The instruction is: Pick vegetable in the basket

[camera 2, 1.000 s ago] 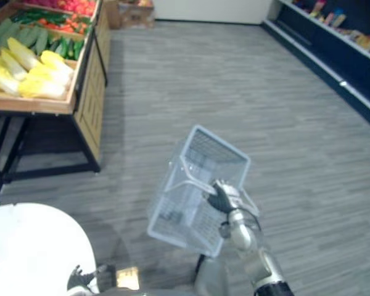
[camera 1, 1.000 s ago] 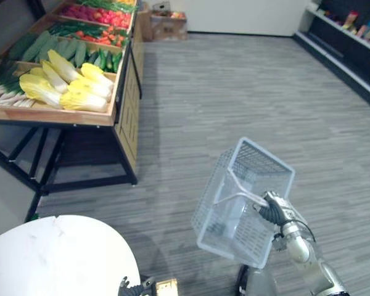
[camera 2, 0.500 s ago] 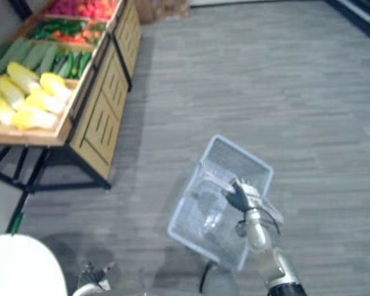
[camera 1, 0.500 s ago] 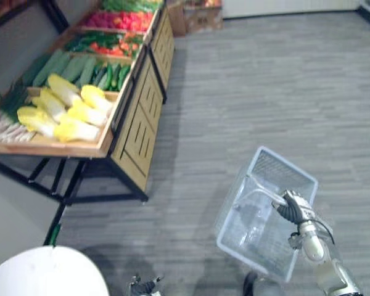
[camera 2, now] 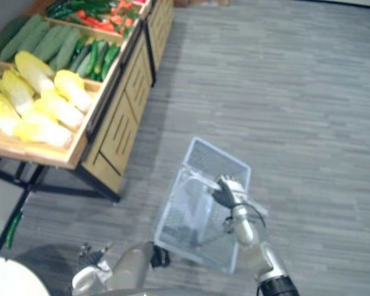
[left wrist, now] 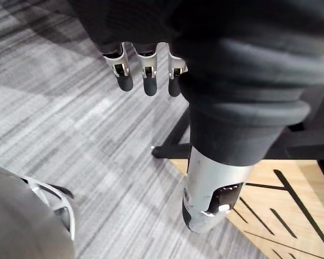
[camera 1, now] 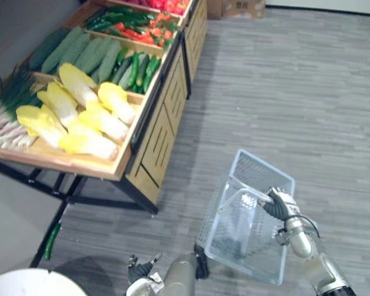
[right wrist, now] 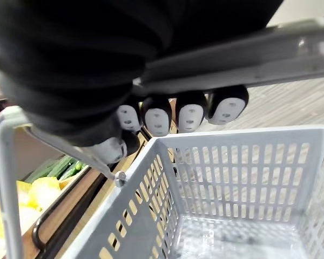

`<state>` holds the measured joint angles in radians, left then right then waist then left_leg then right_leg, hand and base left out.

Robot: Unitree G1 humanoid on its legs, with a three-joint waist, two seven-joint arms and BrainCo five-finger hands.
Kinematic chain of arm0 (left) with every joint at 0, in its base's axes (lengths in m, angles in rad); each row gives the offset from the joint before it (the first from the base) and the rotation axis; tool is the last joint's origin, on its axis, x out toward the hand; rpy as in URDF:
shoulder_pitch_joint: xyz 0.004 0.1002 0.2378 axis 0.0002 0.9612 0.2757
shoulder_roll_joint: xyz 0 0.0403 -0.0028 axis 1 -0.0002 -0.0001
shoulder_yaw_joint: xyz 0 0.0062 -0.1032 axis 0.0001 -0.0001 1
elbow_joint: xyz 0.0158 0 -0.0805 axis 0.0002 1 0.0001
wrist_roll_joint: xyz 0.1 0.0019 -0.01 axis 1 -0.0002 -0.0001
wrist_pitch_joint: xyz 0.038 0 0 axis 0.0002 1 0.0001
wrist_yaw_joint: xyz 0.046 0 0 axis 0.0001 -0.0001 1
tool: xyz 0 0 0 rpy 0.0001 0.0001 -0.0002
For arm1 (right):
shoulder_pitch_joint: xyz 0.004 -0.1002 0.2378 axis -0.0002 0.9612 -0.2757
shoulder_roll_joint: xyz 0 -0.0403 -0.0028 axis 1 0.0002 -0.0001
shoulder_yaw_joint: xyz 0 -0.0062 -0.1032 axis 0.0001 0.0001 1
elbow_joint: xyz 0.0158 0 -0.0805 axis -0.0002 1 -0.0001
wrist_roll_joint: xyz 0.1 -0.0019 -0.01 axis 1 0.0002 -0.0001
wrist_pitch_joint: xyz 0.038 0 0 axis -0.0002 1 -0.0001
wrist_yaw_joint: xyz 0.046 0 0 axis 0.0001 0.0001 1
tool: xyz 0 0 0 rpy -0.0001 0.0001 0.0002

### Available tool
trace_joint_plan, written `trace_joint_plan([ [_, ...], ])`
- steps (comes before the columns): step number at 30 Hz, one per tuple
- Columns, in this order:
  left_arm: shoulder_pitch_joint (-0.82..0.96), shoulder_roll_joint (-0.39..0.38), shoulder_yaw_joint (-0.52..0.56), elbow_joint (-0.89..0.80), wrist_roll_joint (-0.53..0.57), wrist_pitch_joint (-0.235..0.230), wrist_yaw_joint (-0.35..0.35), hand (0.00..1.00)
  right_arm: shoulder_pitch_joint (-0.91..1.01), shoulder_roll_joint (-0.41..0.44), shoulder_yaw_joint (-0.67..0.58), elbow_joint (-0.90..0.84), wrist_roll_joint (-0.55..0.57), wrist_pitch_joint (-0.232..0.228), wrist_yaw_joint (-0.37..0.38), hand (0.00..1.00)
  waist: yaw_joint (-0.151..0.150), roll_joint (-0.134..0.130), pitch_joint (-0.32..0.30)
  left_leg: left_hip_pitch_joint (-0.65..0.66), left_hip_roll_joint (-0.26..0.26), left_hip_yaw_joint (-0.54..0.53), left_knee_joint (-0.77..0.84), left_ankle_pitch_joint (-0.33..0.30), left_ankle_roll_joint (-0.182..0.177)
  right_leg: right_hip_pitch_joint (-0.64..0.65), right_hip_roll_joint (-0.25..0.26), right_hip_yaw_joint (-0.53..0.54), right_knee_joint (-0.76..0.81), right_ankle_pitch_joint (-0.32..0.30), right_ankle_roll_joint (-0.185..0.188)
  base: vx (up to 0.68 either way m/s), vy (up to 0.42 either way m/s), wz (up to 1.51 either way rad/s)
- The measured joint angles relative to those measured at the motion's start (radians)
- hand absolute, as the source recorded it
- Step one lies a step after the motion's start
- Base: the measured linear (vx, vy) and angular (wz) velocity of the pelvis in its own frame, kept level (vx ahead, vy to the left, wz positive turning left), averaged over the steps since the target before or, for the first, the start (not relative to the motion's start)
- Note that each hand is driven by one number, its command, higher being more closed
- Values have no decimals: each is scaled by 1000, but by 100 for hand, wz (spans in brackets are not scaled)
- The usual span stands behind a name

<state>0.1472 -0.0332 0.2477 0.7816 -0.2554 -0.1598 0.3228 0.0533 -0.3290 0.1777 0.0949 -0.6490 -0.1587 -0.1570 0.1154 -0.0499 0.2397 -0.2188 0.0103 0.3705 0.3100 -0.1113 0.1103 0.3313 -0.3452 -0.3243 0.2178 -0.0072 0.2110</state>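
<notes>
The robot's right hand is curled tight round the handle of a pale mesh basket. The basket hangs tilted above the grey floor, near a wooden surface. Yellow cabbages and cucumbers lie on that surface, apart from the basket. The left hand hangs low over the floor, fingers loose.

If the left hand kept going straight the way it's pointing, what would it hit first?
Probably the grey floor: the left hand hangs open, fingers aimed at it; the stand's black leg lies close by.
</notes>
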Motion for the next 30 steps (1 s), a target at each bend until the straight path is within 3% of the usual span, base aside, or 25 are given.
trace_joint_plan([
  [2, 5, -2, 9, -3, 2, 15, 13, 0, 2, 24, 0, 2, -1, -9, -5, 100, -3, -8, 0, 92, -33, -11, -58, -37, -5, -118, -58, 73, 298, 137, -53, 457, 226, 12],
  [3, 5, 13, -7, -5, 2, 21, 24, 0, 3, 47, 6, 11, -5, -13, -6, 100, -5, -28, 9, 166, -60, -34, -94, -54, -6, -240, -92, 119, 621, 217, -94, 465, 182, 48],
  [4, 11, 37, -41, -4, 2, 34, 24, 0, 11, 62, 11, 36, -7, -16, -6, 100, -23, -43, 8, 236, -80, -83, -123, -64, 9, -337, -66, 155, 872, 175, -132, 473, 173, 67],
  [5, 14, 49, -64, -4, 2, 39, 24, 0, 11, 67, 11, 48, -11, -17, -7, 100, -31, -36, 11, 268, -82, -107, -136, -67, 14, -372, -33, 164, 943, 142, -143, 516, 137, 108],
  [7, -1, 62, -104, -5, 4, 39, 21, 0, 7, 64, -19, 31, -15, -24, -18, 100, -71, -32, 12, 378, -87, -228, -187, -78, 30, -502, 69, 111, 1015, -23, -197, 624, 72, 165],
  [9, -9, 61, -104, -6, 3, 39, 22, 0, 17, 57, -20, 33, -15, -24, -20, 100, -86, -29, 14, 433, -88, -299, -204, -78, 30, -567, 69, 38, 931, -85, -198, 530, -5, 148],
  [10, -9, 53, -105, -9, 2, 39, 24, 0, 28, 60, -20, 36, -15, -22, -24, 100, -85, -25, 16, 464, -87, -333, -201, -79, 27, -612, 63, 1, 812, -109, -198, 567, -61, 138],
  [12, -3, 44, -111, -22, 2, 38, 25, 0, 29, 55, -25, 52, -16, -20, -26, 100, -88, -2, 17, 507, -63, -382, -187, -112, -29, -653, 97, 14, 578, -106, -192, 639, -110, 123],
  [13, 0, 48, -119, -21, 1, 38, 26, 0, 29, 53, -33, 72, -15, -20, -30, 100, -87, 8, 20, 529, -48, -400, -180, -131, -62, -663, 133, 64, 434, -93, -174, 611, -181, 113],
  [14, 3, 53, -125, -21, 1, 38, 26, 0, 35, 54, -49, 90, -12, -20, -30, 100, -86, 17, 19, 547, -28, -426, -163, -153, -96, -661, 175, 149, 240, -58, -132, 748, -260, 142],
  [15, 10, 55, -123, -25, 1, 38, 27, 0, 42, 55, -69, 108, -9, -22, -37, 100, -86, 19, 11, 562, -10, -447, -154, -180, -140, -657, 197, 234, 73, -7, -127, 796, -341, 147],
  [17, 21, 58, -115, -34, 2, 37, 33, 0, 55, 56, -113, 145, -9, -24, -48, 100, -87, 0, -3, 580, 10, -489, -130, -228, -189, -637, 202, 311, -69, 72, -135, 626, -337, 138],
  [18, 35, 67, -90, -34, 1, 38, 34, 0, 77, 59, -168, 198, -9, -21, -60, 100, -90, -9, -8, 604, 26, -547, -108, -267, -207, -617, 188, 337, -82, 188, -104, 533, -337, 132],
  [19, 21, 28, -80, -14, -4, 46, 47, 0, 38, 43, -227, 289, -6, -3, -72, 100, -85, 62, -8, 589, 93, -578, -72, -277, -210, -624, 229, 273, -6, 152, -123, 740, -496, 143],
  [20, 12, 1, -60, -21, -3, 42, 61, 0, 7, 39, -294, 381, -4, 23, -81, 100, -85, 70, -4, 556, 109, -609, -27, -220, -225, -638, 223, 238, 77, 103, -128, 536, -385, 108],
  [21, 11, -18, -37, -23, -3, 36, 77, 0, -12, 27, -331, 444, -3, 36, -95, 100, -83, 74, -7, 533, 121, -613, 6, -147, -214, -627, 214, 202, 109, 66, -147, 527, -395, 95],
  [22, 13, -22, -29, -20, -3, 36, 82, 0, -17, 21, -341, 470, -1, 43, -105, 100, -83, 72, -7, 520, 128, -616, 17, -110, -203, -618, 213, 184, 110, 58, -156, 518, -370, 75],
  [24, 17, -33, 20, -13, -8, 37, 134, 0, -21, 17, -376, 581, 43, 51, -140, 100, -88, 78, -13, 470, 155, -630, 72, 23, -193, -557, 222, 111, 59, 42, -180, 538, -367, 66],
  [27, 19, -33, 34, 28, -34, 37, 179, 0, -9, 19, -426, 699, 70, 64, -163, 100, -85, 67, -13, 385, 165, -575, 195, 132, -219, -461, 209, 58, -52, 40, -184, 305, -210, 53],
  [28, 19, -33, 34, 41, -47, 36, 185, 0, -3, 21, -469, 745, 76, 68, -172, 100, -90, 61, -8, 351, 188, -475, 219, 30, -222, -426, 197, 32, -85, 40, -184, 249, -171, 62],
  [30, 19, -33, 34, 40, -55, 34, 200, 0, 6, 31, -536, 801, 112, 83, -206, 100, -96, 60, -8, 320, 217, -292, 165, -22, -221, -393, 168, -7, -97, 40, -183, 117, -67, 74],
])
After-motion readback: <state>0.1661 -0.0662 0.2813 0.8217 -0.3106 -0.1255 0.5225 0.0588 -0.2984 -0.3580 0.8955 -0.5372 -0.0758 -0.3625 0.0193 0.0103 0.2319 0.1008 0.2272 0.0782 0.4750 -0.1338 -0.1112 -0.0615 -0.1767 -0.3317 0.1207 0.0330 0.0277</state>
